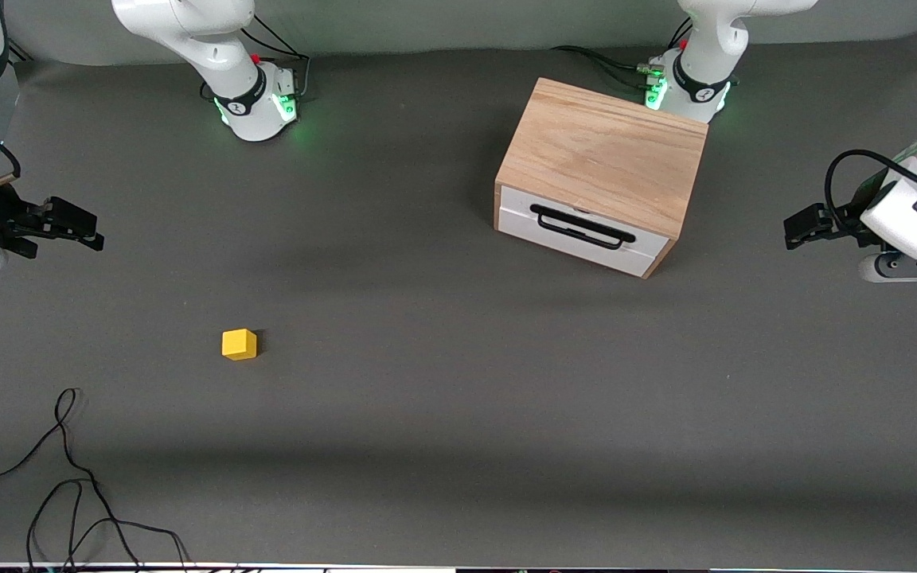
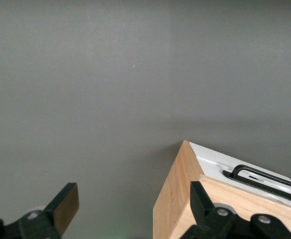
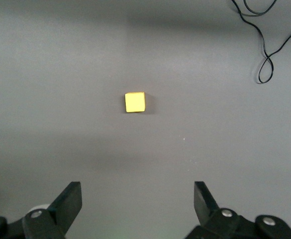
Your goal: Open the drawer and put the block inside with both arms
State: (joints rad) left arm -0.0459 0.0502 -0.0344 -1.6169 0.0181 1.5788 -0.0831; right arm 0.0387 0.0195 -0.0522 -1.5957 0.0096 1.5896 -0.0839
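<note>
One block [image 1: 239,344] on the grey counter [image 1: 458,414], nearest the camera, toward the right arm's end, well apart from the right gripper [image 3: 137,201], fingers [image 3: 68,201] wide, empty. One drawer [image 1: 582,231], shut, in one cabinet [image 1: 606,155] farther back. Left gripper [image 2: 130,206] beside the cabinet, spread, holding nothing.

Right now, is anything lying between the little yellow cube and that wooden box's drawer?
Nothing lies on the table between the block and the drawer. The drawer itself is shut, so its white front bars the way in. The cable lies off that path.
</note>
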